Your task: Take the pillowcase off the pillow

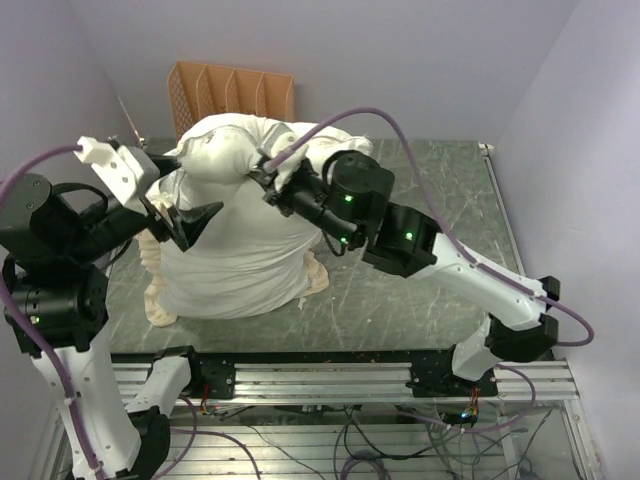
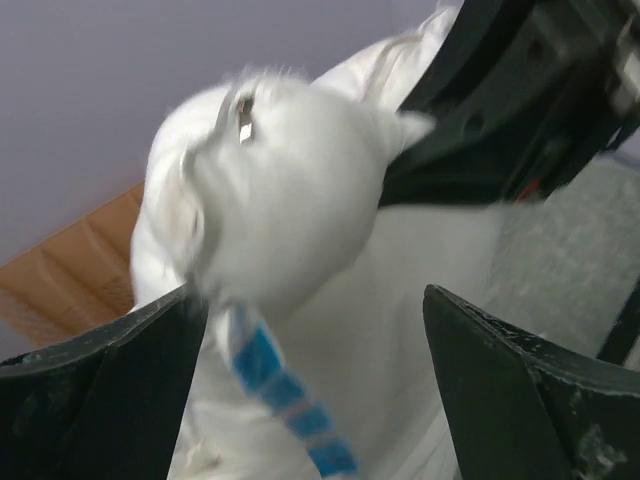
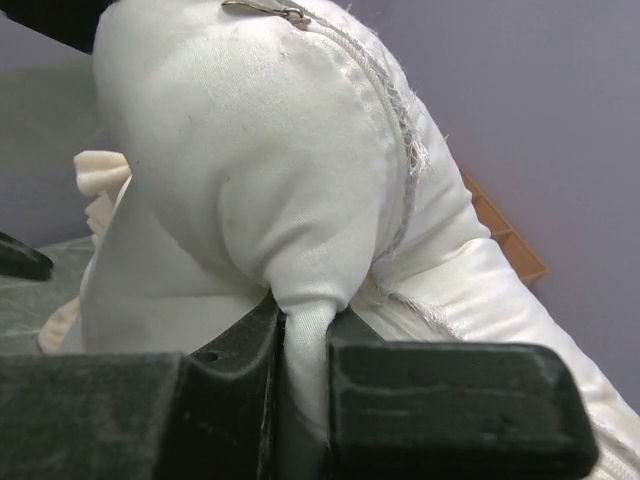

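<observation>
The white pillow (image 1: 235,150) is held up off the table, its plump top bulging out of the cream pillowcase (image 1: 235,275), which hangs around its lower part with the frill (image 1: 158,300) trailing on the table. My right gripper (image 1: 270,180) is shut on a fold of the pillow (image 3: 300,330); a zipper pull (image 3: 270,10) and seam run over that bulge. My left gripper (image 1: 185,225) is open at the bundle's left side. In the left wrist view its fingers (image 2: 100,400) stand wide apart, with the pillow's corner (image 2: 290,200) and a blue-and-white label (image 2: 285,395) just beyond them. The grey face is hidden.
A tan slotted rack (image 1: 230,95) stands against the back wall behind the pillow. The grey-green table (image 1: 430,190) runs to purple walls on the left, back and right. A metal rail (image 1: 330,378) lines the near edge.
</observation>
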Robot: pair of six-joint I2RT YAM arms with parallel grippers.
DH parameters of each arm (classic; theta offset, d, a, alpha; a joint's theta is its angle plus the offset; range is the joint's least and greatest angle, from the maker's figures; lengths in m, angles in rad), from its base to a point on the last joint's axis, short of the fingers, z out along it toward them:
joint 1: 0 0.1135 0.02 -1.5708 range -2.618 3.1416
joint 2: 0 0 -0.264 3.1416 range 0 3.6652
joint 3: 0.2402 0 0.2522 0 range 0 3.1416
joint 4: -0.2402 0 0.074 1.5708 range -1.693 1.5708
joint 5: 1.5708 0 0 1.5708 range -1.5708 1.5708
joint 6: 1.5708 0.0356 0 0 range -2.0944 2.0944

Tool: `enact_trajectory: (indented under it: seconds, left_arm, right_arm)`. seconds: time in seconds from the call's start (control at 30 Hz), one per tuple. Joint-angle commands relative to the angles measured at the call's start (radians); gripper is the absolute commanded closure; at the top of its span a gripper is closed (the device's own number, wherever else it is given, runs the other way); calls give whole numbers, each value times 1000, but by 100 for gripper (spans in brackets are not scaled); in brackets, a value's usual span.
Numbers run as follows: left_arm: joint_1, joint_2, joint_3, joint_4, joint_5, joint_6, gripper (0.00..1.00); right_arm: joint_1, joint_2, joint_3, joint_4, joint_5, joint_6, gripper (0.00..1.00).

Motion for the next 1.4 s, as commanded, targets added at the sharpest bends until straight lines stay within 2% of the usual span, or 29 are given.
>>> enact_trajectory:
  seconds: [0.0,0.1,0.2,0.37,0.5,0.63,0.73,0.83,0.97,1.1,1.27,1.37]
  left_arm:
    - [-5,5,39,-329,-170,340,1]
    - [-7,9,32,-449,-272,498,1]
    - [-7,-5,5,-498,-334,587,2]
    - [-7,-29,-64,-389,-390,574,13]
    - [-7,-28,-95,-370,-287,547,22]
    - [-7,-27,-152,-370,-228,540,48]
    - [-7,-58,-243,-349,-278,577,68]
    - [-7,-85,-344,-346,-351,624,81]
    - [-7,-122,-450,-348,-402,678,92]
    - [-7,-168,-570,-342,-505,776,93]
    - [-8,-257,-762,-320,-711,911,93]
    - [-7,-305,-850,-331,-775,973,93]
  right_arm:
    - [-25,-157,-120,121,5,73,100]
    - [-33,-227,-187,136,-17,86,100]
    - [-34,-280,-237,135,-8,87,100]
    - [-36,-348,-293,148,-28,100,100]
    - [-36,-364,-284,141,-60,120,100]
    - [-35,-367,-273,137,-51,122,100]
    - [-35,-378,-274,141,-18,118,100]
    - [-35,-397,-282,164,22,111,100]
    - [-35,-427,-306,224,91,94,100]
    - [-36,-464,-341,303,204,61,100]
    - [-37,-507,-385,402,314,33,100]
    - [-38,-504,-392,431,354,30,100]
